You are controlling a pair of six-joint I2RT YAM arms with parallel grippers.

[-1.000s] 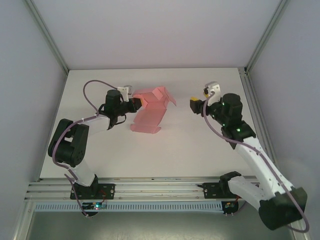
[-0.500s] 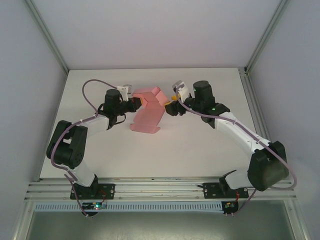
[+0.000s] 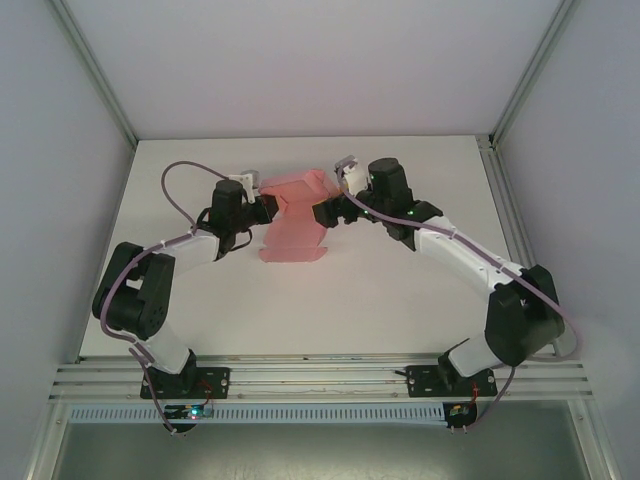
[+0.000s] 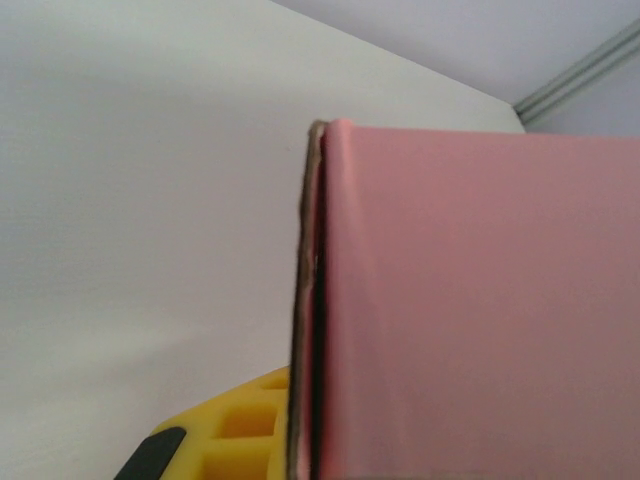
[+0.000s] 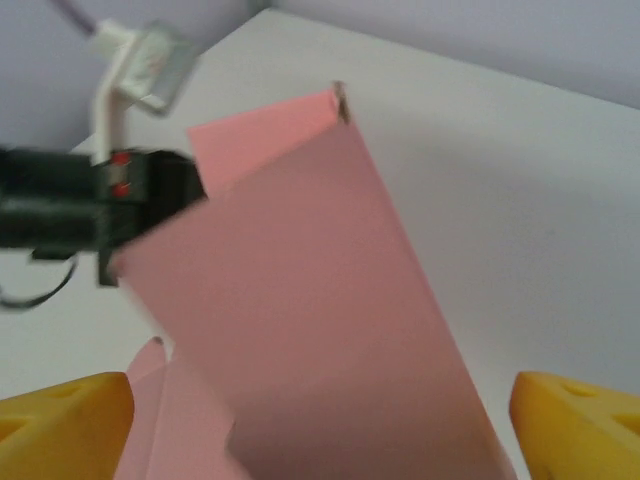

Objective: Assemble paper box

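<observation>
- Paper box (image 3: 295, 218), a partly folded pink sheet, lies mid-table (image 3: 400, 290) in the top view. The left gripper (image 3: 271, 207) is at its left edge and the right gripper (image 3: 322, 213) at its right edge, and the box's far end is raised.
- Left wrist view, close up: the card's doubled edge stands upright, with one yellow finger (image 4: 235, 435) pressed against it from the left. The pink panel hides the other finger. The left gripper looks clamped on the paper box.
- Right wrist view: the right gripper's yellow fingers (image 5: 60, 420) are spread wide apart with a tilted pink panel between them. The left gripper's black body sits behind the card.
</observation>
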